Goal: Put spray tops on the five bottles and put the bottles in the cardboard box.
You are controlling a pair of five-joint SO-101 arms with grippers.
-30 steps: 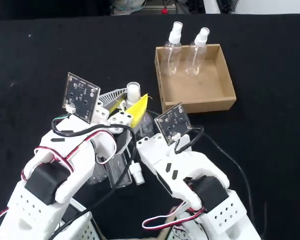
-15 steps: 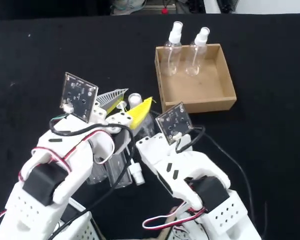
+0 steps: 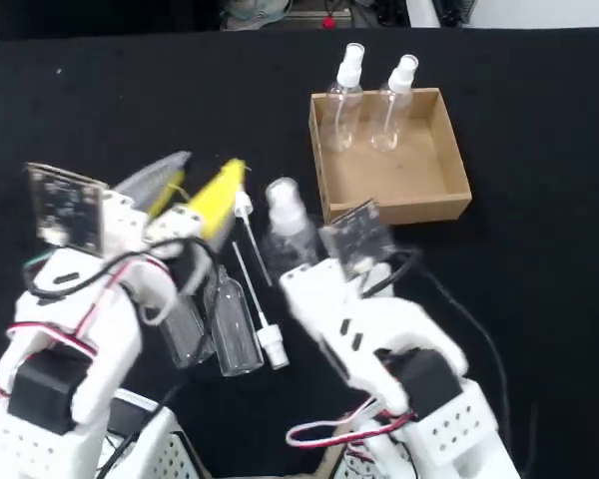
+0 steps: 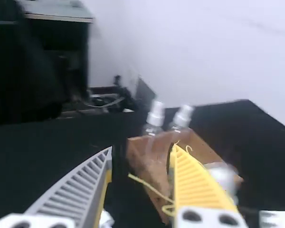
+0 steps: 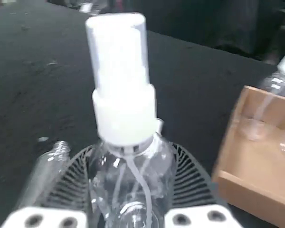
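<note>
Right wrist view: right gripper (image 5: 133,156) clamped on an upright spray-topped bottle (image 5: 121,109); bare clear bottle lying at the lower left; cardboard box (image 3: 394,212) holding two bottles (image 3: 345,100) along its far wall.

Black table (image 3: 80,100), with dim clutter (image 3: 260,12) behind it.

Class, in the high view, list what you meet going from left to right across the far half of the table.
left gripper → held bottle → first boxed bottle → second boxed bottle
</note>
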